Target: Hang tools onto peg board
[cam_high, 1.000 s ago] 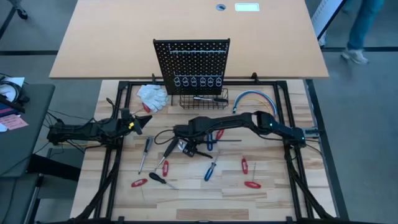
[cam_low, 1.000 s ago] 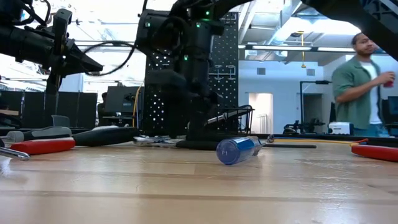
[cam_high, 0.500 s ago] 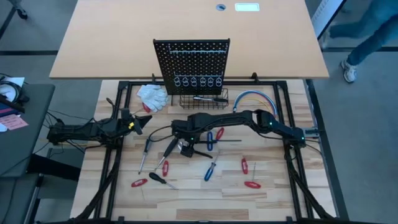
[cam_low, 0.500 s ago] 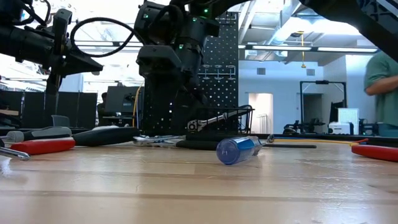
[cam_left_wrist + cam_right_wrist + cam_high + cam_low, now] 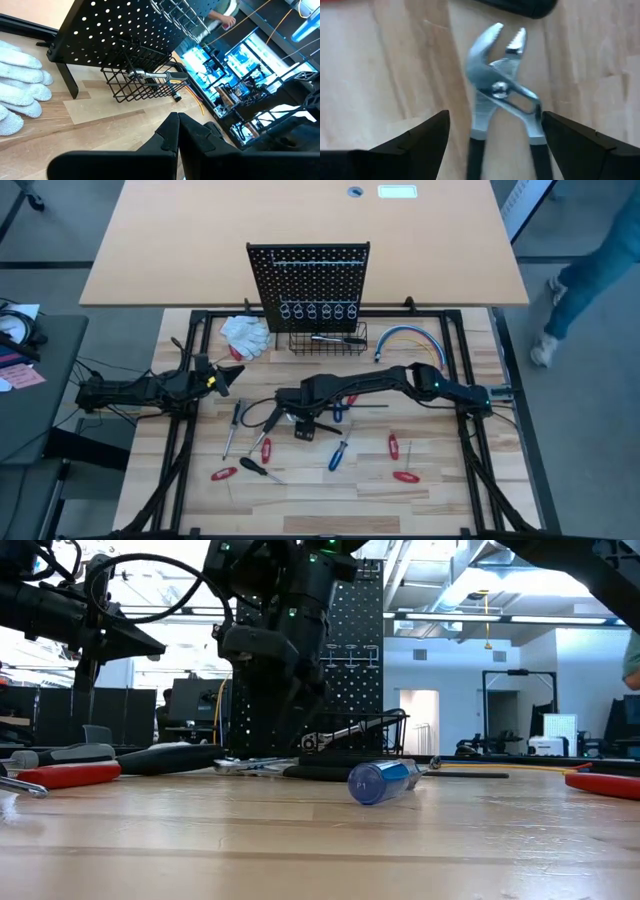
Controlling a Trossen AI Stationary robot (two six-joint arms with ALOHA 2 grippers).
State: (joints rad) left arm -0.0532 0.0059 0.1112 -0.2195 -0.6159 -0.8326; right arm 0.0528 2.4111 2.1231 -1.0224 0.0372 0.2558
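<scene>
The black peg board point(image 5: 308, 275) stands upright at the far side, with silver rings and a wire basket point(image 5: 328, 340) that holds a silver wrench point(image 5: 150, 76). Screwdrivers with red point(image 5: 266, 448), blue point(image 5: 340, 452) and black point(image 5: 255, 467) handles lie on the wooden table. My right gripper point(image 5: 492, 135) is open above silver pliers with black handles point(image 5: 500, 90). The pliers lie flat on the table, and one finger stands off their left side while the other is right up at their right side. My left gripper point(image 5: 177, 131) is shut and empty at the table's left point(image 5: 225, 375).
White gloves point(image 5: 245, 335) lie left of the basket and a curved blue cable point(image 5: 410, 340) lies right of it. A blue handle point(image 5: 385, 780) lies near the low camera. A person point(image 5: 585, 270) walks on the floor beyond the table's right.
My right gripper has shifted a little toward the table's left, uncovering the basket and wrench in the low view. The person behind the table has walked away to the right.
</scene>
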